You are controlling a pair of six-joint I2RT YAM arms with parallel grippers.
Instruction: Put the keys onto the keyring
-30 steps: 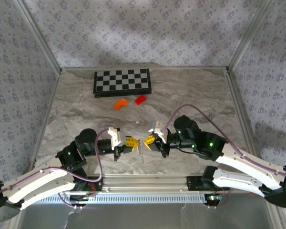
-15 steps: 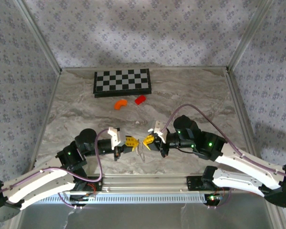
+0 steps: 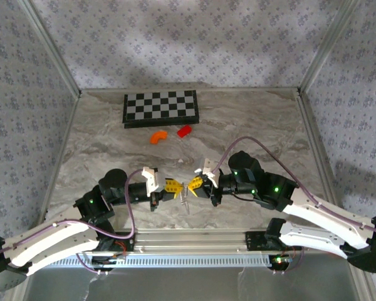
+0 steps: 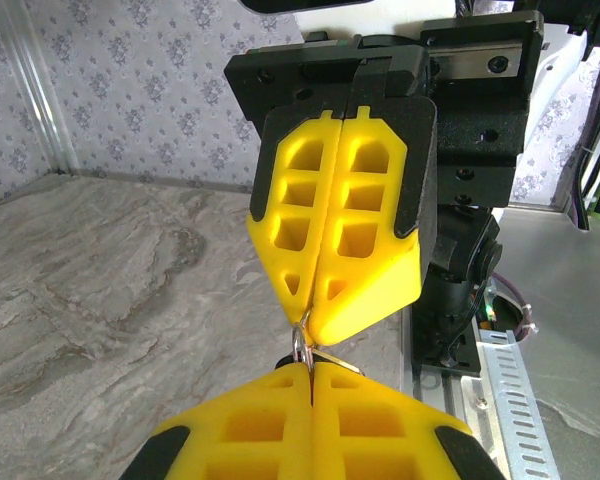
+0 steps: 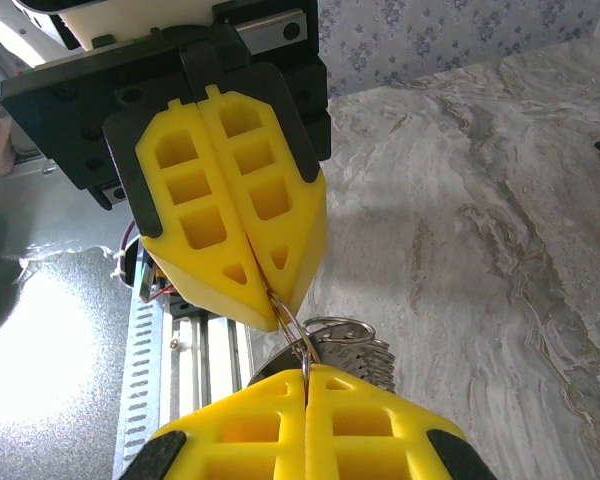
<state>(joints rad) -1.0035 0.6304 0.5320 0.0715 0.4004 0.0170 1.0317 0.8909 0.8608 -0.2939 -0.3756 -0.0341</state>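
My two grippers meet tip to tip near the table's front edge. The left gripper is shut on the keyring, a thin silvery wire loop. The right gripper is shut on the same loop from the other side. In the left wrist view the keyring bridges my left gripper and the right gripper's fingers above. In the right wrist view the keyring runs from the left gripper's fingers into my right gripper. The keys, silvery with toothed edges, hang behind my right fingers.
A checkerboard lies at the back of the marble table. In front of it sit a curved orange piece and a red block. An aluminium rail runs along the near edge below the grippers.
Both arms have stayed in place. The metal hanging below the joined tips turned: half a second ago it showed as a small loop, now it is a thin line again.
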